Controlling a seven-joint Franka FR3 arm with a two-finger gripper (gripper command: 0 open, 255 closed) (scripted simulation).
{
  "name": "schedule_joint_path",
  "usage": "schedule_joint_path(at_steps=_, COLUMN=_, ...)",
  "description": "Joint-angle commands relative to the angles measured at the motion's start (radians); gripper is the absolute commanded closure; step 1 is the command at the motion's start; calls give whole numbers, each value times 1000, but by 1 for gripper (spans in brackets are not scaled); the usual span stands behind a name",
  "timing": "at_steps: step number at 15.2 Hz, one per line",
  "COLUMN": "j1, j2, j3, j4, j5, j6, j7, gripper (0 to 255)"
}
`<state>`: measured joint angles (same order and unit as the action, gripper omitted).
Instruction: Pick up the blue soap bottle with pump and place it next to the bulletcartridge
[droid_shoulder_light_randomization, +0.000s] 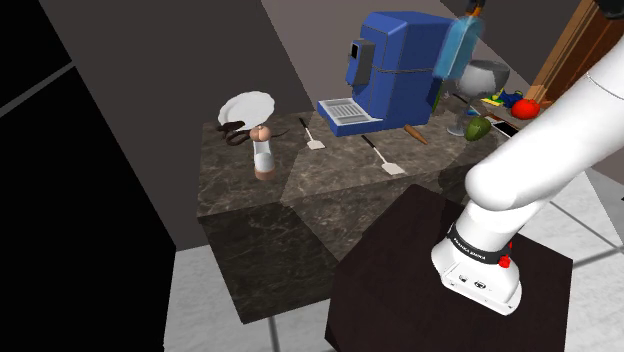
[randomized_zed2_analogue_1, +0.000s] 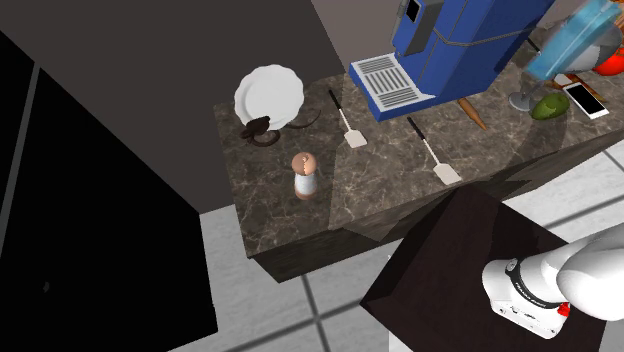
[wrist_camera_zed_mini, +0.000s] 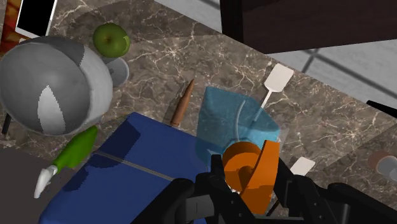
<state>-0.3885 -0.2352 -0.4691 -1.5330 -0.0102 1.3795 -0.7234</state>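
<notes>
The blue pump bottle is clasped, seemingly at its pump, by the gripper, held high to clear the coffee machine.

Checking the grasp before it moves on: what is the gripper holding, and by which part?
The black gripper is shut on the translucent blue soap bottle, clasping it at its orange pump top.
</notes>
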Motion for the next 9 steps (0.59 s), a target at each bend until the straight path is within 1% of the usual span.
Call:
schedule_joint_path(at_steps=1, j1=-15, j2=49, j3=-47, j4=52, j5=17, j6=-9, j7=-63, gripper=255)
schedule_joint_path(at_steps=5, j1=-61, j2=168, j3=-144, j4=172, j5=78, j6=-38, j7=-196, gripper=255)
schedule_joint_path(at_steps=7, j1=-97, j2=242, j3=-193, j4=247, j5=126, j6=-60, j7=-267, gripper=255)
schedule_joint_path(at_steps=9, j1=-148, j2=329, j3=-238, j4=336, j5=188, j6=-90, j7=-340, gripper=255)
